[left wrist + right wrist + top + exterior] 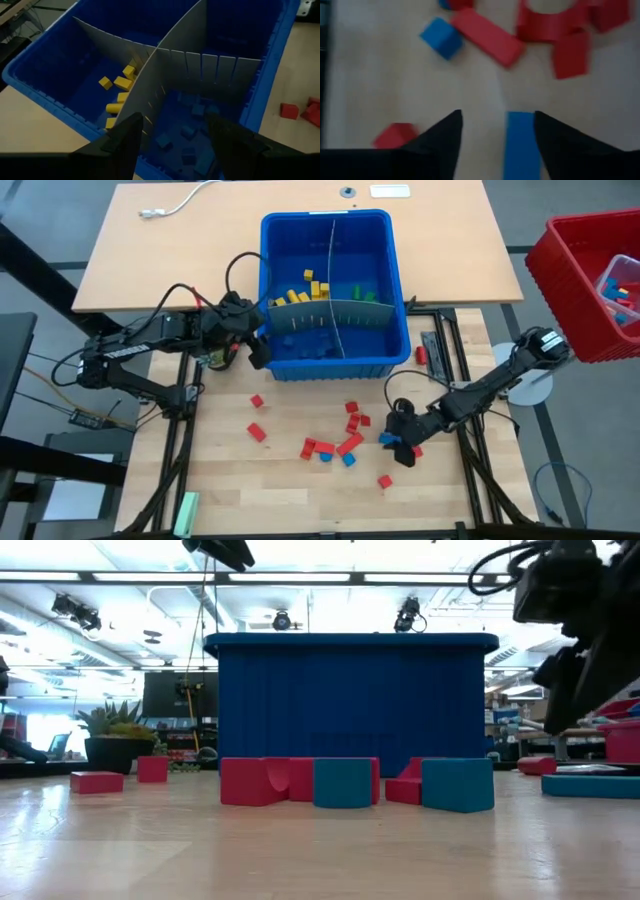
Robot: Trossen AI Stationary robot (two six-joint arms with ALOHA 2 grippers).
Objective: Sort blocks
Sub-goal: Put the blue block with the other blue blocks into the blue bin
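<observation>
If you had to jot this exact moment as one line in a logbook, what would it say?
left gripper: open, over blue plastic bin | right gripper: open, small blue plastic block between its fingers on wooden table | red blocks unsorted

The high view looks straight down on the whole table (300,480). The low view sits at table-top height, facing level toward the blue bin (350,705). The left wrist view looks closely down into that bin. The right wrist view faces the tabletop at close range, sharing scattered blocks (487,35) with the high view.
</observation>
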